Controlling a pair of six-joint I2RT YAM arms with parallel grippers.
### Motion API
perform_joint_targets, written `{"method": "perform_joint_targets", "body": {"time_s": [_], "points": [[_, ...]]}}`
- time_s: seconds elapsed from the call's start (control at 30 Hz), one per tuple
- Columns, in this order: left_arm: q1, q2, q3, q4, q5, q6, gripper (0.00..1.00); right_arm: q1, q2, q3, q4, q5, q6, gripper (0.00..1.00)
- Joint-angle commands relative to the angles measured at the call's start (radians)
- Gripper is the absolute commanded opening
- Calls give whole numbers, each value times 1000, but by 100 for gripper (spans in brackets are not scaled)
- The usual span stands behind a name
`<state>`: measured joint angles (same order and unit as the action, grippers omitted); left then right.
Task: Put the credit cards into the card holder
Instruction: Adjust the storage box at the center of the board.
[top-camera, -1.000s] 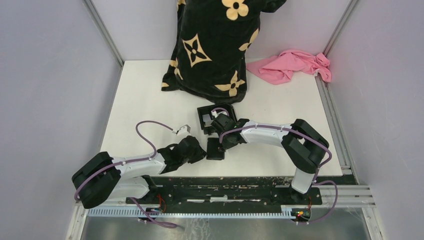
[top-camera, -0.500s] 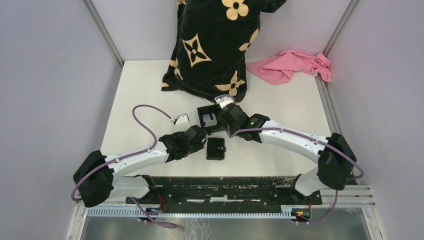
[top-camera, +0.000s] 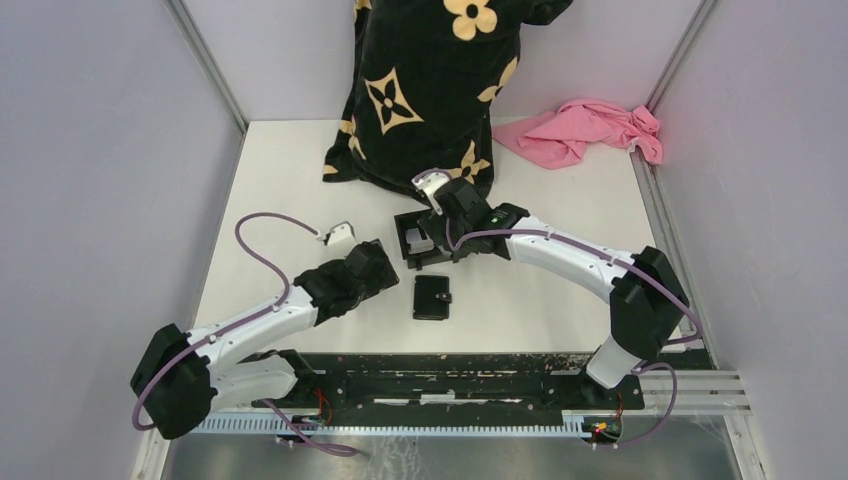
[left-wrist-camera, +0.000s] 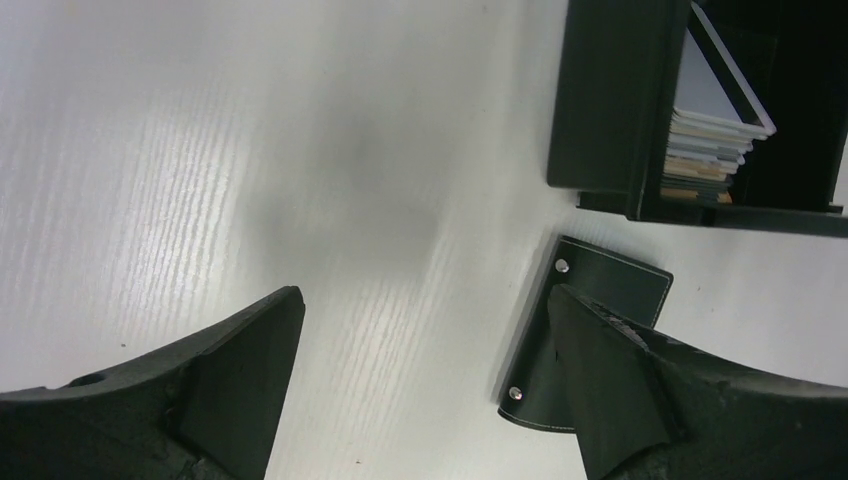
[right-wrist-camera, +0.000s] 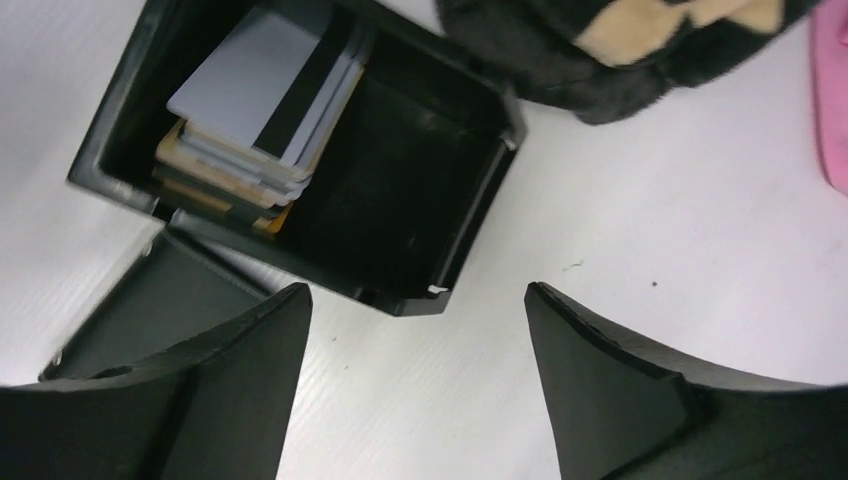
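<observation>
The card holder (top-camera: 432, 297) lies folded shut on the white table, in front of a black tray (top-camera: 404, 240). A stack of credit cards (right-wrist-camera: 260, 100) lies in that tray, a whitish-grey one with a dark stripe on top. My left gripper (top-camera: 385, 265) stands open just left of the card holder (left-wrist-camera: 610, 290), nothing between its fingers (left-wrist-camera: 240, 370). My right gripper (top-camera: 440, 225) hovers open over the tray's right side; in the right wrist view the gripper (right-wrist-camera: 418, 290) frames bare table below the tray's cut corner (right-wrist-camera: 440, 290). The cards (left-wrist-camera: 715, 110) also show in the left wrist view.
A black cloth bag with tan flower marks (top-camera: 430, 90) stands right behind the tray, touching its far side. A pink cloth (top-camera: 585, 130) lies at the back right. Grey walls close in the table on the left, right and back.
Both grippers have opened. The right one moved from the card holder up to the tray; the left one drew back to the left. The card holder now lies alone.
</observation>
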<state>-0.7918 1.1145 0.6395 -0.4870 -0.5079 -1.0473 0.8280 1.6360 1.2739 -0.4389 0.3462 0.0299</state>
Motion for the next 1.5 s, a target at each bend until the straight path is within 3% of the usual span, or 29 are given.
{"method": "perform_joint_targets", "body": {"time_s": [0.0,0.33,1.2,1.47], "points": [[60,-42,-29,61,41,42,97,-15,5,11,-32,-184,-108,81],[107,-49,-35,79,80,48,87,-23,71,68,-140,-392,-173,75],[131,-40,-53,94,125,57,84,-51,231,154,-89,-319,-259,70],[142,-40,-60,88,131,67,83,-93,276,172,-79,-327,-242,55]]}}
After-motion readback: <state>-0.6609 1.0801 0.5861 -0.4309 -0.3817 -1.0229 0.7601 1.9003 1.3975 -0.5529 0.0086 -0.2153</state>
